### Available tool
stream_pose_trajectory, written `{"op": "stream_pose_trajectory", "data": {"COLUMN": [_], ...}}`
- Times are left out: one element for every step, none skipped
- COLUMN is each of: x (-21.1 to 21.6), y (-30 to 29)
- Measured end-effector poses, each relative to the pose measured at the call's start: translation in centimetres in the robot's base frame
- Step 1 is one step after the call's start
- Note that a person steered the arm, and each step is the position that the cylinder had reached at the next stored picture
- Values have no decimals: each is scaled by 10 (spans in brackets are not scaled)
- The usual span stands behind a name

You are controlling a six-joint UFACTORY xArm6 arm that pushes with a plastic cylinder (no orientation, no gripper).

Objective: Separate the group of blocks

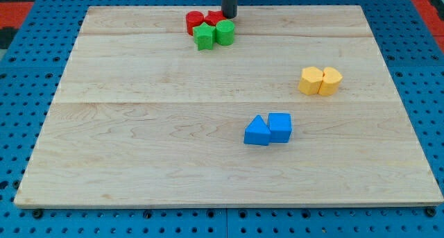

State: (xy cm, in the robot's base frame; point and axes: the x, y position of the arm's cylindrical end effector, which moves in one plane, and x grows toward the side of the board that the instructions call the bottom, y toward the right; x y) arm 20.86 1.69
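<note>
Touching the red-and-green block cluster (210, 29) from the view's top, my tip (228, 16) carries no gripper.

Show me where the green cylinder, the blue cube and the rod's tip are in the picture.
green cylinder (225, 32): camera view, on its round top face.
blue cube (280, 126): camera view, on its front face.
my tip (229, 16): camera view, at the rod's lower end, just above the red blocks.
</note>
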Motion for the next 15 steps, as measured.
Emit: {"op": "stream_pose_trajectory", "data": {"x": [-7, -11, -6, 9, 47, 58, 58, 58, 59, 44, 40, 44, 45, 61, 62], "y": [11, 56, 70, 72, 55, 19, -40, -83, -102, -113, -99, -122, -144, -106, -106]}}
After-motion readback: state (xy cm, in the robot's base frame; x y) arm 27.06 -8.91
